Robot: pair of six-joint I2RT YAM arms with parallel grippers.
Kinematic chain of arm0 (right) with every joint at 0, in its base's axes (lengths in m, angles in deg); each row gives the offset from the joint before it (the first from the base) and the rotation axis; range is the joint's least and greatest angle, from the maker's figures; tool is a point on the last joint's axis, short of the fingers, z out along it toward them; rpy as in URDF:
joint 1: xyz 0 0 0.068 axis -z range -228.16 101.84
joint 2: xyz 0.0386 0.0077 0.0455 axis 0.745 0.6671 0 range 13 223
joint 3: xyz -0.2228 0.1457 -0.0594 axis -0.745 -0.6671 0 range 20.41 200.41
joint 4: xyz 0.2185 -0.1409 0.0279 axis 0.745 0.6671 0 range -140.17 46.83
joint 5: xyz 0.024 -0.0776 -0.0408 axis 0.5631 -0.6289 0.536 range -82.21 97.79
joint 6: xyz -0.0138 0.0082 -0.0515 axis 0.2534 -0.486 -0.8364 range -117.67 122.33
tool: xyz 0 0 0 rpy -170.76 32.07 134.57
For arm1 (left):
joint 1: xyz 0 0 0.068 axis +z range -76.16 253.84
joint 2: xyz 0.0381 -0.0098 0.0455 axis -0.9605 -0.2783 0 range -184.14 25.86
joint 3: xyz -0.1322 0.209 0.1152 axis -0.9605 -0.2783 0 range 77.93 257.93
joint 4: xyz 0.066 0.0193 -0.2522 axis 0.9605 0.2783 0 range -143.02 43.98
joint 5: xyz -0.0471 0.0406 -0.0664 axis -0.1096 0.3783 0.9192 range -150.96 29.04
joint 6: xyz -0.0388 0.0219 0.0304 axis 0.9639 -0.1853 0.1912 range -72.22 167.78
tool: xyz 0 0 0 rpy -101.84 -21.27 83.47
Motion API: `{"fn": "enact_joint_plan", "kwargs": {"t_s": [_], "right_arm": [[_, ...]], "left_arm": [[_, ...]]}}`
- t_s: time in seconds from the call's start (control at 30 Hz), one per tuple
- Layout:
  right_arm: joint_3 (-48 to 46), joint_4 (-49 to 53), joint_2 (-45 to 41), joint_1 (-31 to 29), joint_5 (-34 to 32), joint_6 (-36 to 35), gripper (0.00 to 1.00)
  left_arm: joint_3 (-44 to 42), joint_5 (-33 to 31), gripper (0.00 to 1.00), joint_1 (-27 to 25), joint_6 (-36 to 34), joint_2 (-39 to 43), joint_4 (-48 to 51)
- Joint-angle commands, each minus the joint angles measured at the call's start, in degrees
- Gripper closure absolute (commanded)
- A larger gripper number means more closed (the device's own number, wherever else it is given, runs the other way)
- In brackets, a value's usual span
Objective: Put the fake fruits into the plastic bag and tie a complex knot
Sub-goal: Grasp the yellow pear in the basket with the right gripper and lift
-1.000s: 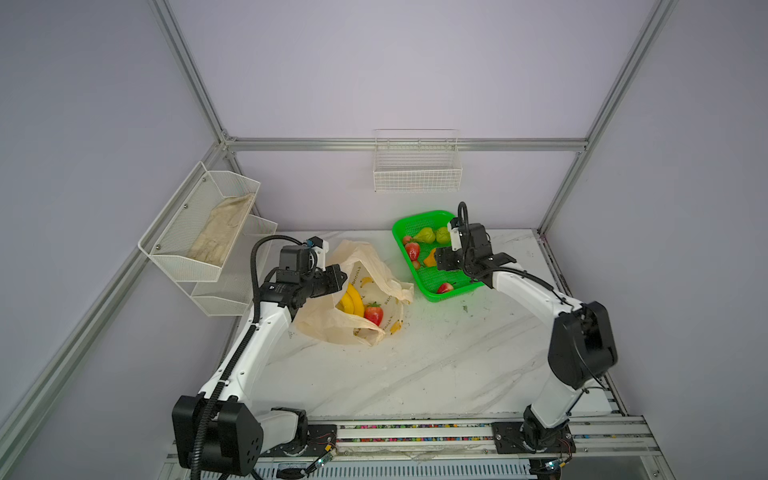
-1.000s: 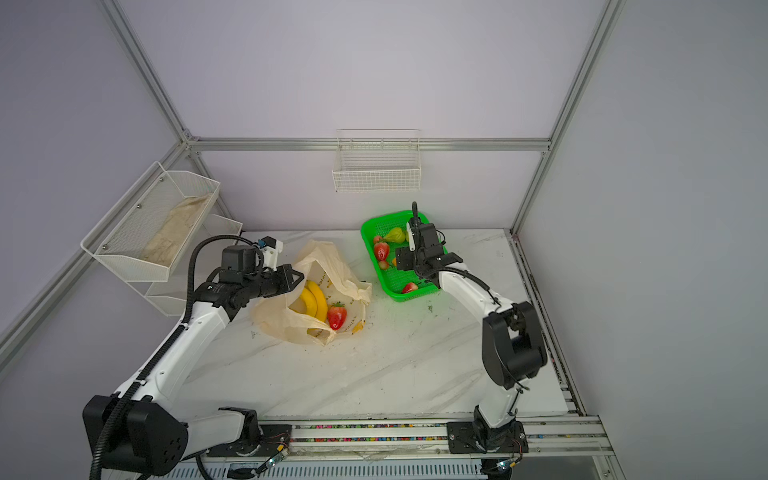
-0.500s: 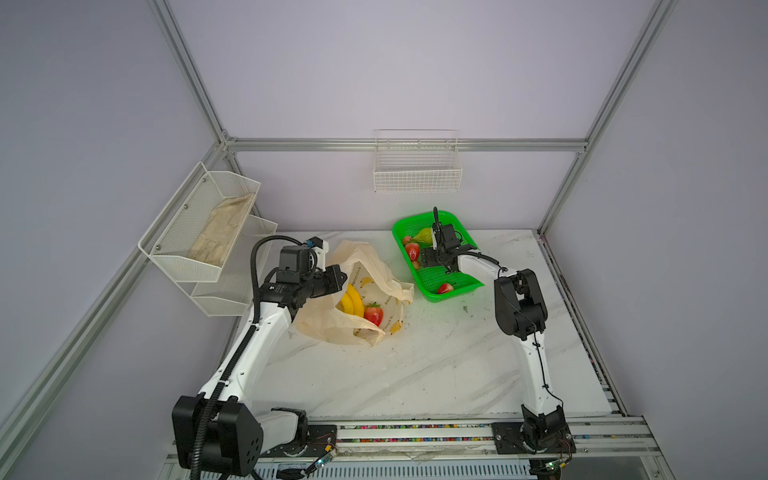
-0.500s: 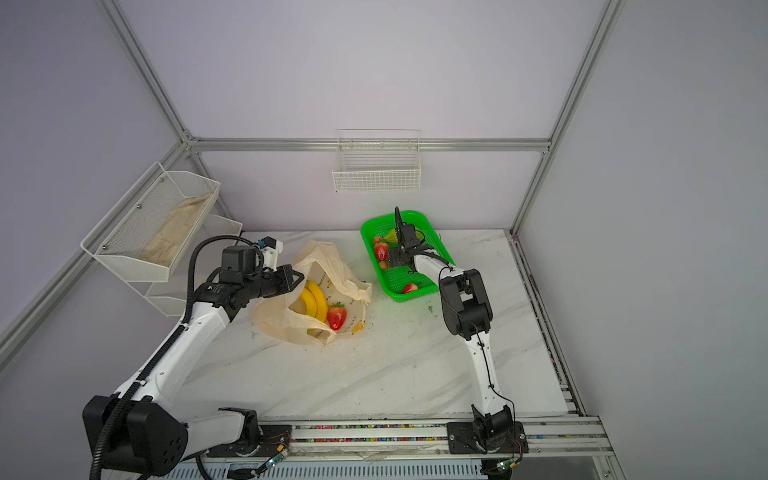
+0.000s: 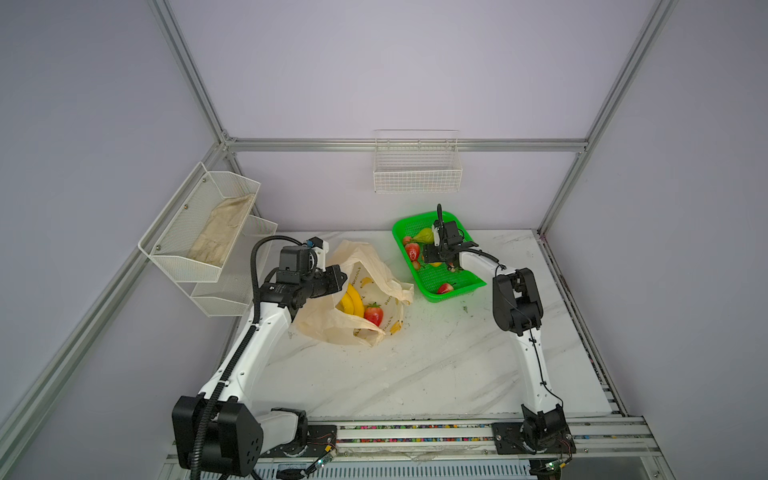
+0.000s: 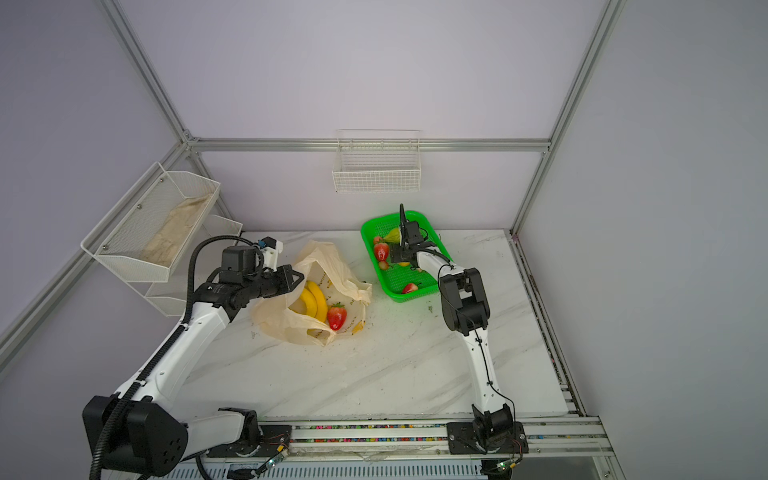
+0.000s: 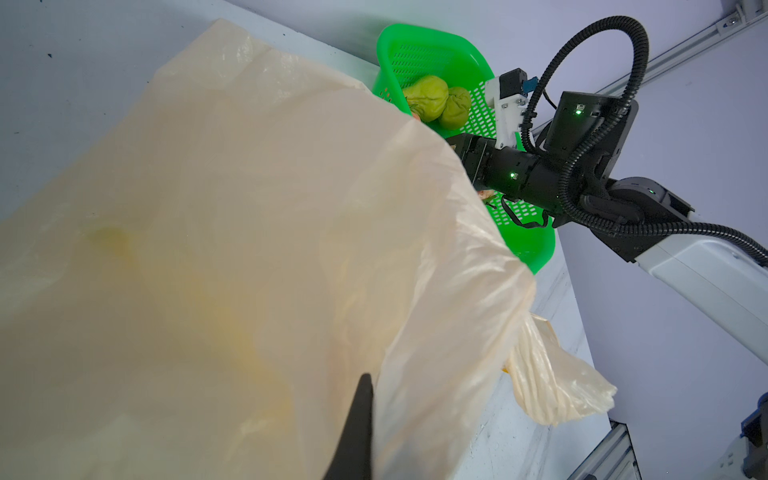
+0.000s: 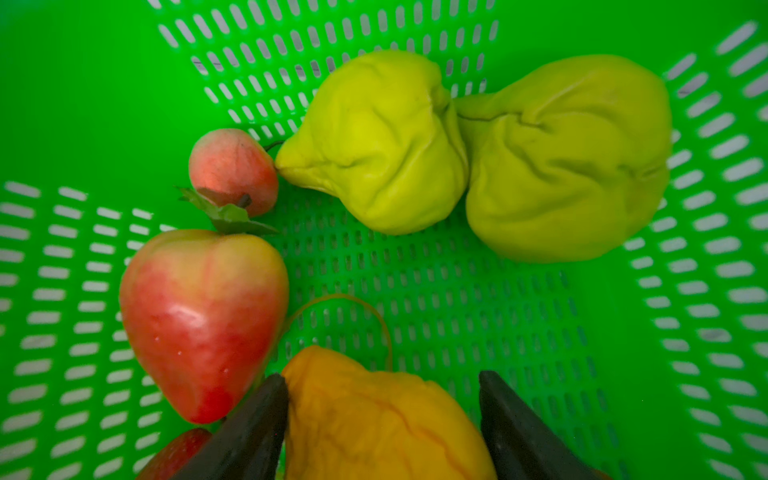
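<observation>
Right gripper reaches down into the green basket in both top views, its tips among the fake fruits lying there; from up here I cannot tell how its jaws stand. Just beside the basket, on the side away from that arm, the plastic bag sits on the table. The left gripper is closed on the bag's rim and lifts it. I take that as the reason for the hold: a propped mouth gives fruit a clear way in. A banana bunch and a strawberry already lie inside the bag, outside the basket.

From the left wrist, one dark finger shows against the bag's cream film, which rises like a wall. Past its edge I see the basket, two green pears in it and the right arm over it.

From the right wrist, the right gripper's jaws stand apart on either side of an orange-yellow pear on the basket floor. One finger touches the pear; whether the other presses it I cannot tell, so I judge the grasp not yet made. The green pears lie by the basket's far wall, and a large strawberry lies just beside the orange-yellow pear.
</observation>
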Motion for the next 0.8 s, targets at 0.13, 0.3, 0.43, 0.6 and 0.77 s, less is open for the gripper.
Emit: {"fn": "enact_joint_plan", "kwargs": {"t_s": [0.13,0.3,0.43,0.6,0.77], "right_arm": [[-1.37,4.15,-0.74,0.35,2.30,-1.81,0.20],[-2.03,5.29,-0.85,0.37,2.92,-3.26,0.28],[-2.51,5.41,-2.94,0.43,2.91,-3.68,0.39],[-6.13,2.66,-11.00,0.39,4.38,-4.40,0.43],[-17.84,-1.09,-23.61,0.43,7.02,-3.17,0.46]], "left_arm": [[0.85,0.02,1.00,0.26,-1.71,0.75,-0.81],[0.81,0.19,1.00,0.25,-1.72,0.65,-0.80],[0.90,0.11,1.00,0.26,-1.75,0.68,-0.79],[0.97,0.55,1.00,0.26,-1.41,0.63,-0.80],[0.92,0.78,1.00,0.26,-1.15,0.78,-0.87]]}}
